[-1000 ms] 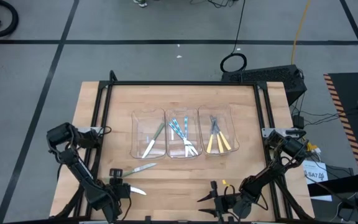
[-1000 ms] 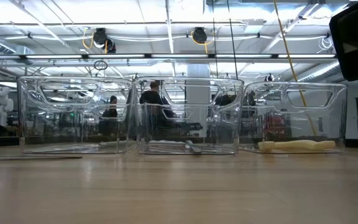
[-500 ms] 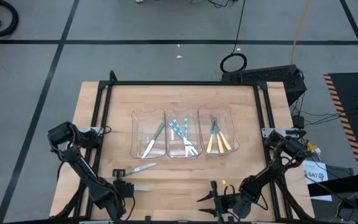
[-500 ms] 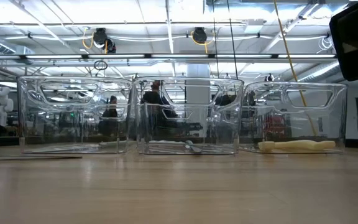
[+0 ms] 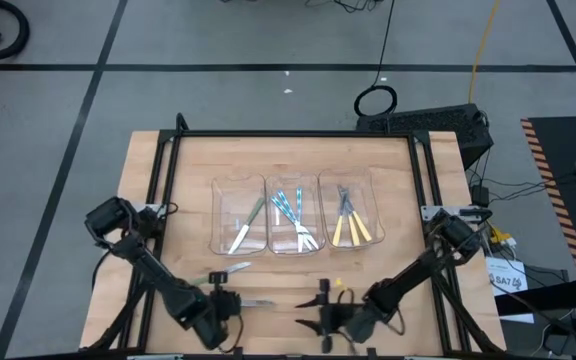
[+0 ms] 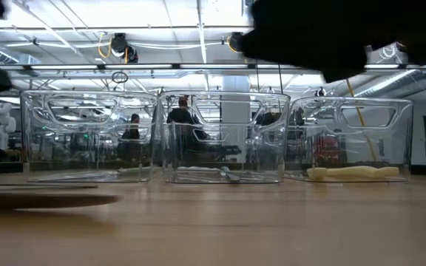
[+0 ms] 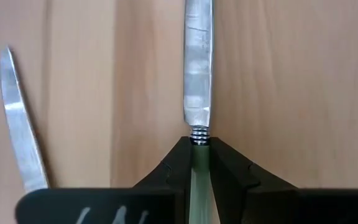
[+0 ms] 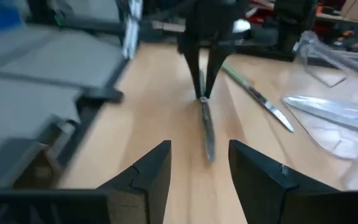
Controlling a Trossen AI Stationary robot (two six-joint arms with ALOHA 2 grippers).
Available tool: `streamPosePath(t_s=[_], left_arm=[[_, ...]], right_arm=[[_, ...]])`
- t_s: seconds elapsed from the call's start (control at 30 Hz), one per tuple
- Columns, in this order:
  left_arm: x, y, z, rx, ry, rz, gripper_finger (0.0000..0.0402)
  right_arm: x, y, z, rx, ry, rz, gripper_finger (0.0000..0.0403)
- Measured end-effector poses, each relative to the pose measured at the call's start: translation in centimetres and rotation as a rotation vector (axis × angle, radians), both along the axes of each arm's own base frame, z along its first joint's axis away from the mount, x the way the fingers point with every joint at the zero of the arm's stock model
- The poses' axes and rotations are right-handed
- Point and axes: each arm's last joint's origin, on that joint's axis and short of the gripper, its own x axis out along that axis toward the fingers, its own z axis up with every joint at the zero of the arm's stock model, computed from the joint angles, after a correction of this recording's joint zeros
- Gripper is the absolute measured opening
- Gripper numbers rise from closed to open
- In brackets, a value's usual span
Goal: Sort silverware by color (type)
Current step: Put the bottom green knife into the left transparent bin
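My left gripper [image 5: 230, 301] is near the table's front edge, left of centre, shut on a green-handled knife [image 5: 255, 302]. The knife's silvery blade [image 7: 197, 62] points toward the table's right. My right gripper [image 5: 313, 307] stands open just right of the blade tip, facing it, with nothing between its fingers [image 8: 157, 168]. A second green-handled knife [image 5: 226, 269] lies flat on the wood a little farther back. Three clear bins hold more silverware: green-handled in the left bin [image 5: 238, 215], blue-handled in the middle bin [image 5: 293, 215], yellow-handled in the right bin [image 5: 353, 215]. My left gripper pinches the knife's green handle [image 7: 198, 180] between its two fingertips, right behind the ribbed collar where the blade begins. The fingers slant steeply down and stand across the knife. The blade [image 8: 207, 134] reaches out ahead, low over the wood. I cannot tell whether its tip touches the wood.
The three bins stand side by side at the table's middle. A black frame rail [image 5: 163, 200] runs along the table's left side, another [image 5: 423, 200] along its right. Bare wood lies between the bins and my right gripper.
My left gripper has gone toward the table's right edge along the front, and the knife has moved with it, blade ahead and turned level with the front edge. My right gripper has gone toward the table's left, closing the gap to the blade tip.
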Motion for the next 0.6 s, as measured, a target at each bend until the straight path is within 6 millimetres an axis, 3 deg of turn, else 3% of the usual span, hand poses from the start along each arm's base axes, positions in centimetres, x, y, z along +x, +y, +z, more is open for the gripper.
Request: streamPosePath(t_s=[0.2, 0.37, 0.5, 0.6], left_arm=[[2.2, 1.4, 0.2, -0.03, -0.03, 0.026, 0.0041], [3.2, 2.0, 0.2, -0.037, -0.042, -0.014, 0.004], [3.5, 2.3, 0.3, -0.038, -0.04, -0.024, 0.004], [3.6, 2.4, 0.3, -0.037, -0.042, -0.029, 0.004]], right_arm=[[3.5, 0.8, -1.4, -0.203, 0.128, -0.017, 0.0155], [5.3, 0.8, -2.4, -0.313, 0.159, -0.103, 0.0155], [6.0, -0.1, -3.3, -0.334, 0.177, -0.149, 0.0155], [6.8, -1.3, -3.9, -0.257, 0.224, -0.12, 0.0155]])
